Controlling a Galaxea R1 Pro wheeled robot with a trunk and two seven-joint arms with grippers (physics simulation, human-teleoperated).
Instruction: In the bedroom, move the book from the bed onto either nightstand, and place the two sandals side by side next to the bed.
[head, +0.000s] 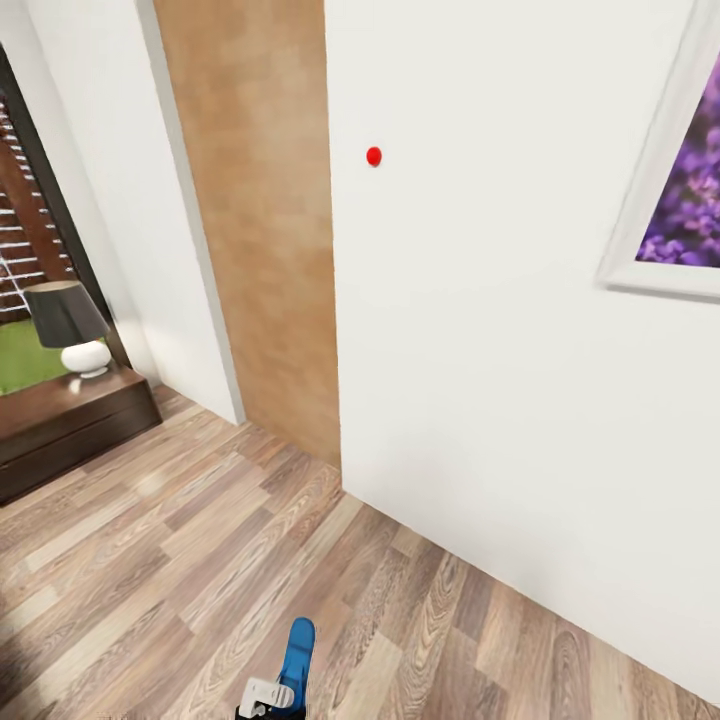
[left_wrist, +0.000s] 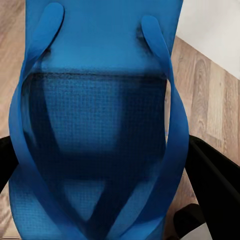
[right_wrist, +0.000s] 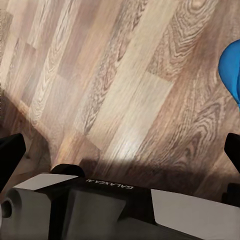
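A bright blue flip-flop sandal (left_wrist: 100, 125) with blue toe straps is seen pinched between the dark fingers (left_wrist: 215, 175) of the left gripper (head: 272, 700), low in the head view, above the plank floor (head: 180, 560). The sandal's textured footbed faces the left wrist camera. The right gripper (right_wrist: 120, 150) is spread wide, nothing between its fingers, over bare floor. A dark nightstand (head: 70, 425) is seen at far left; a grey-shaded lamp (head: 70, 330) stands on it. A framed purple picture (head: 680, 190) hangs on the white wall (head: 480, 300).

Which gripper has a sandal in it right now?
The left gripper: the blue sandal sits between its black fingers. The right gripper holds nothing, over floor.
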